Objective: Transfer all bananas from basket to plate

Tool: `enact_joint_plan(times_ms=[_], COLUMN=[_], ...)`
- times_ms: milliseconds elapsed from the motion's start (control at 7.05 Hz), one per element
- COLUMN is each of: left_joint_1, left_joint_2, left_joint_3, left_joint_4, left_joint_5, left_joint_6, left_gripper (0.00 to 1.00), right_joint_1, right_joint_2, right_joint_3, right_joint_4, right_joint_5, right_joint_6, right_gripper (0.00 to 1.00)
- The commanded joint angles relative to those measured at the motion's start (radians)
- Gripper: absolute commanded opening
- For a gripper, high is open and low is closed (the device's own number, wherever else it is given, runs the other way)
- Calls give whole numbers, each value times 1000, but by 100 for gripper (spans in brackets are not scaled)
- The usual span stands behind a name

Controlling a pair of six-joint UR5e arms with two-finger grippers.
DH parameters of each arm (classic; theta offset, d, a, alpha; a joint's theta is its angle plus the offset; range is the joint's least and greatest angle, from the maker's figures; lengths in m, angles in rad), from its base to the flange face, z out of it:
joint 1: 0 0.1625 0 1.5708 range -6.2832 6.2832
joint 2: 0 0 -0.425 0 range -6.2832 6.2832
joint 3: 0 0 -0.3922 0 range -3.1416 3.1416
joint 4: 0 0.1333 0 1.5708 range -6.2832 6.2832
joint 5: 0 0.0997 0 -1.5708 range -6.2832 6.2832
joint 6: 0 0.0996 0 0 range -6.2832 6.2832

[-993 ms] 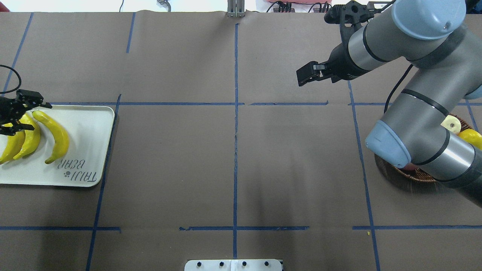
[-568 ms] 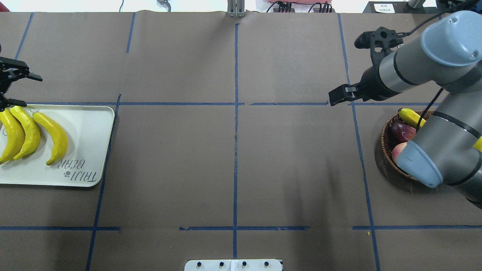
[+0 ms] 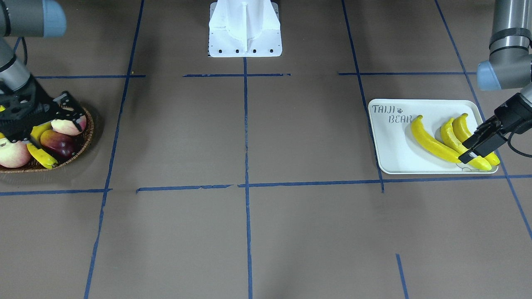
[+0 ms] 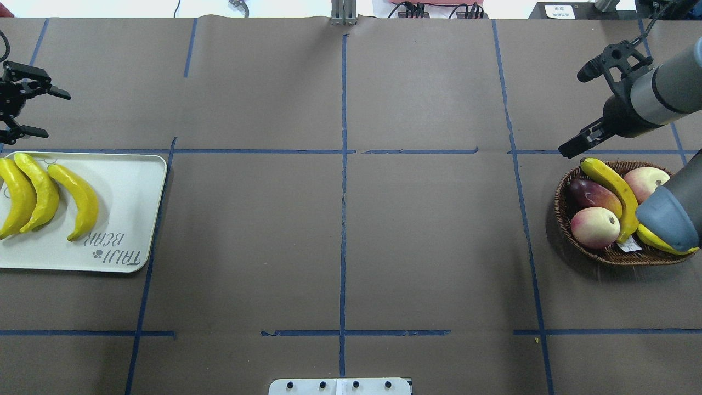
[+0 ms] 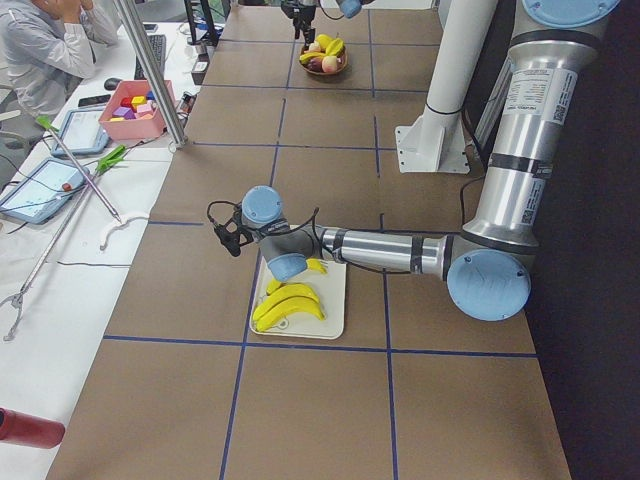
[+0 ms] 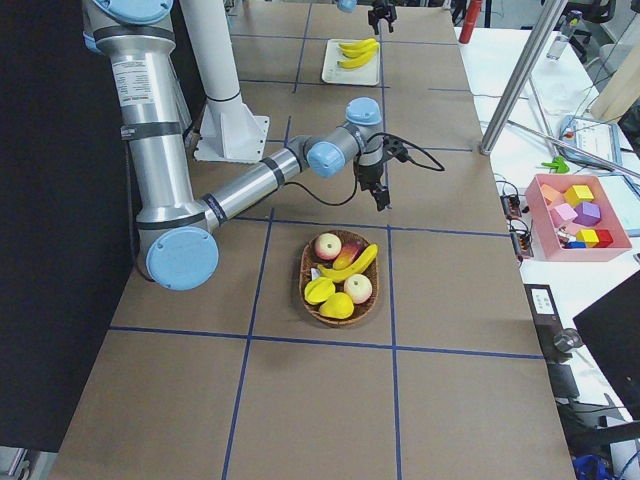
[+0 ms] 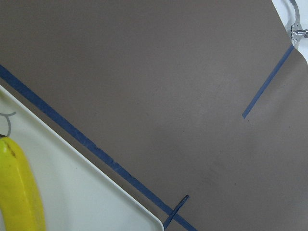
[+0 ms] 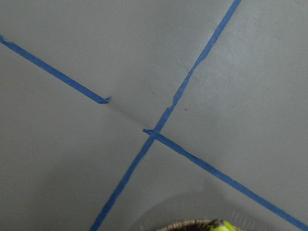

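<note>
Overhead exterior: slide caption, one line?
Three bananas on the plate, one banana in the basket; left gripper open beyond plate, right gripper near basket.

Finding: one legible marking. Grey lettering [image 3: 384, 109] reading "TAIJI BEAR", with a small paw print [image 3: 400, 110], is printed on the white rectangular plate [image 3: 388, 153], on its bare part beside the outermost banana [image 3: 430, 143]. A sticker [image 5: 527, 90] on the left arm is too small to read.
</note>
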Motion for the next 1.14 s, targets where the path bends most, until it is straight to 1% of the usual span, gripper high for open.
enact_joint_plan(times_ms=[0, 142, 284, 568, 710, 852, 993], left_joint_1=[0, 0, 0, 0, 0, 0, 0], left_joint_2=[-1, -2, -2, -4, -4, -2, -2], left_joint_3=[-1, 1, -2, -2, -2, -5, -8], left_joint_4=[0, 0, 0, 0, 0, -1, -1], left_joint_5=[0, 0, -1, -1, -1, -1, -1], left_joint_6=[1, 1, -1, -1, -1, -3, -3], left_gripper=[100, 100, 100, 100, 100, 100, 100], right_joint_1=[57, 59, 59, 58, 35, 3, -13], right_joint_2=[24, -2, -10, -37, -71, -76, -74], right_joint_3=[-125, -227, -294, -304, -307, -307, -305], right_joint_4=[55, 244, 349, 349, 350, 349, 349], right_joint_5=[54, 77, 91, 89, 76, 41, 36], right_joint_6=[-206, -192, -163, -160, -165, -163, -153], right_gripper=[97, 95, 93, 89, 87, 87, 86])
